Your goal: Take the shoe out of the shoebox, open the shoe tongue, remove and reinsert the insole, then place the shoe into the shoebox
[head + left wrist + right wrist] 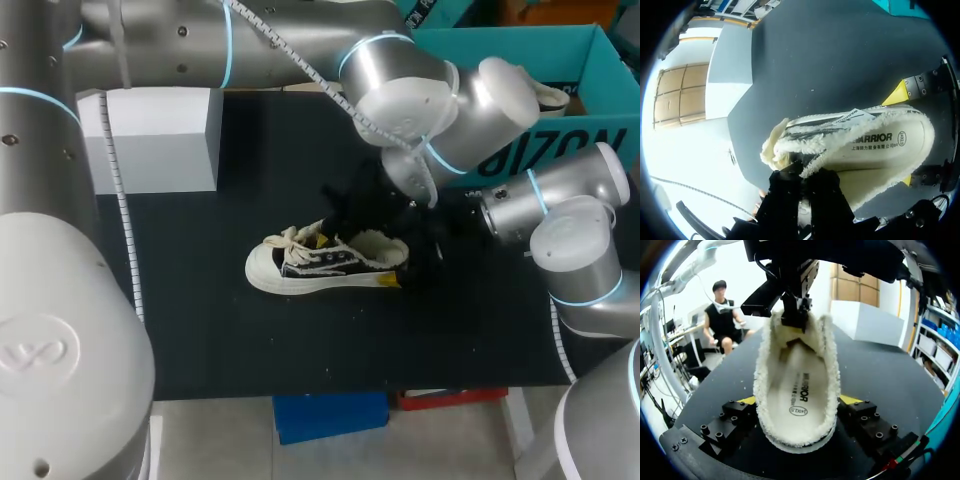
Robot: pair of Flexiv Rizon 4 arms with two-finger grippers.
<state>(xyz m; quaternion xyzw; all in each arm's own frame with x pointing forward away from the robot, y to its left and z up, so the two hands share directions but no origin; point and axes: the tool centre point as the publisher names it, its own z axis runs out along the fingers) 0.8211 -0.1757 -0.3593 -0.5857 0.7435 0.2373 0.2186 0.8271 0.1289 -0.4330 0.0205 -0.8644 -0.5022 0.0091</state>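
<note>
A low black-and-white shoe (300, 272) with fleece lining lies on the black table mat (200, 300), toe to the left. My left gripper (802, 177) comes down over the laces and is shut on the fleecy tongue (790, 152). In the right wrist view the left gripper (795, 320) pinches the tongue (796, 337) just ahead of the printed insole (797, 390). My right gripper (797, 401) straddles the heel, its yellow tips pressed against both sides of the shoe. The teal shoebox (590, 45) stands at the back right.
A white block (160, 135) stands at the back left of the mat. Something pale (555, 97) lies inside the shoebox. The mat's front edge (350, 392) runs well in front of the shoe's near side.
</note>
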